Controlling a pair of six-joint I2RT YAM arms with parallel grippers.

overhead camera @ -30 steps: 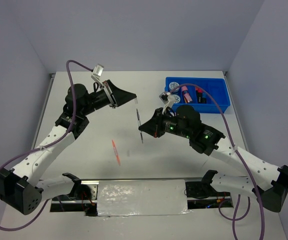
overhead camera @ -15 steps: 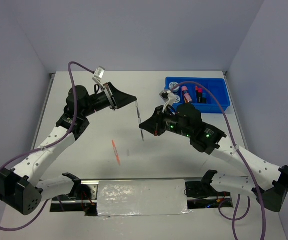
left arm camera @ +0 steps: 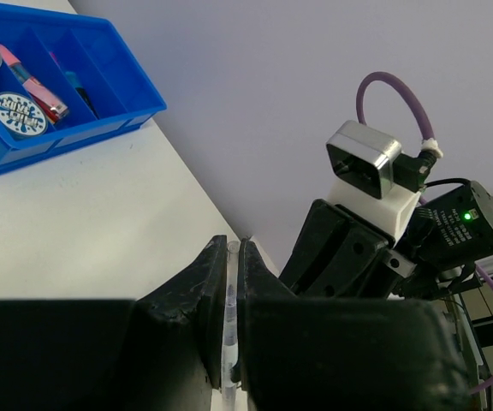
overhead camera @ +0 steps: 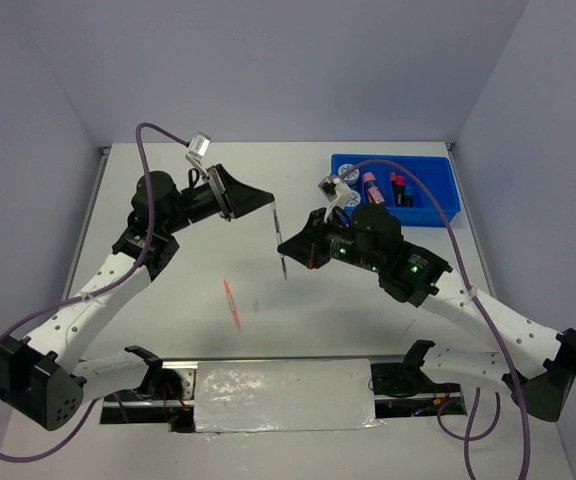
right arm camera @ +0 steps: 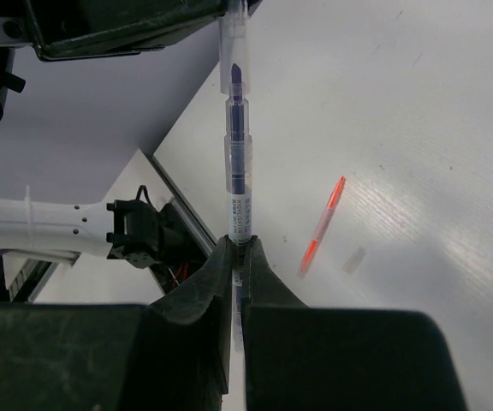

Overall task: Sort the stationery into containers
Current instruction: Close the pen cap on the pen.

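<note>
- The sorted pile looks decent. The blue tray [overhead camera: 408, 158] at the far right already holds two tape discs [left arm camera: 17, 111], a pink cylinder [left arm camera: 34, 86] and a couple of highlighters [overhead camera: 399, 190]. As far as I can tell, each kind sits in its own compartment.
- The grey pen [overhead camera: 279, 240] is up in the air over the middle of the table [overhead camera: 368, 320]. It's roughly upright, and both of your arms have hold of it at once.
- Your left gripper [left arm camera: 233, 325] is pinched closed on the pen's upper end. The left wrist view shows the barrel squeezed right between the fingers.
- Your right gripper [right arm camera: 238, 257] is clamped on it lower down. In the top view a bit of pen pokes out below the jaws.
- So I'd say you're mid-handover. Left to right would make sense, since the tray is over on the right. One side has to let go before that pen goes anywhere.
- Left to do: get that pen into the tray, then deal with the orange pen [overhead camera: 232, 304]. It lies flat on the table, nearer to you and left of centre, well apart from the tray, with neither gripper on it.
- I can't spot any other loose stationery out there, so by my count it's two pens to go.
</note>
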